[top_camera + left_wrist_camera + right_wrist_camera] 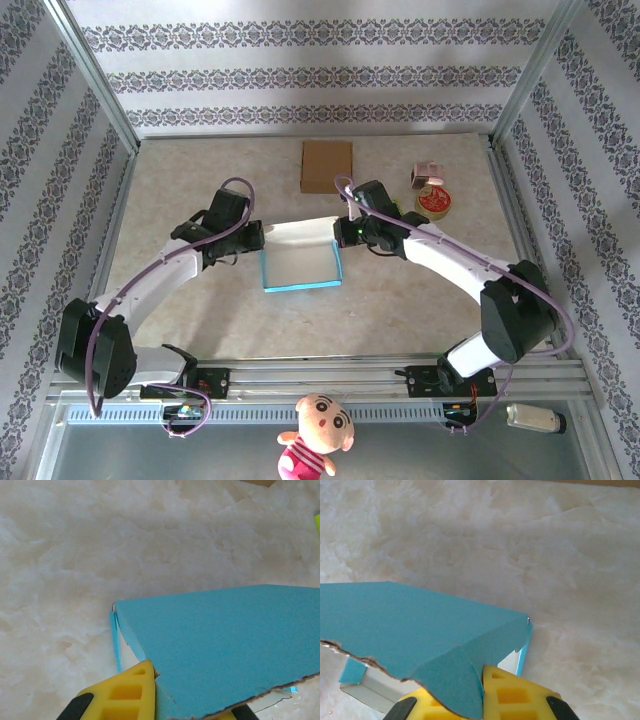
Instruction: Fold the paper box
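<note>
The paper box [301, 270], blue outside and white inside, lies in the middle of the table with its lid flap [298, 232] raised along the far side. My left gripper [257, 239] is shut on the lid's left end. In the left wrist view the blue panel [225, 650] runs between the yellow fingers [125, 692] of that gripper [165, 711]. At the lid's right end my right gripper [346, 233] is shut as well. The right wrist view has a curled blue flap [455, 680] pinched in that gripper [482, 702], beside one yellow finger [515, 696].
A flat brown cardboard piece [327, 166] lies at the back of the table. A roll of tape [434, 200] and a small pink box [427, 175] sit at the back right. A plush doll [315, 433] lies below the rail [320, 378]. Patterned walls close three sides.
</note>
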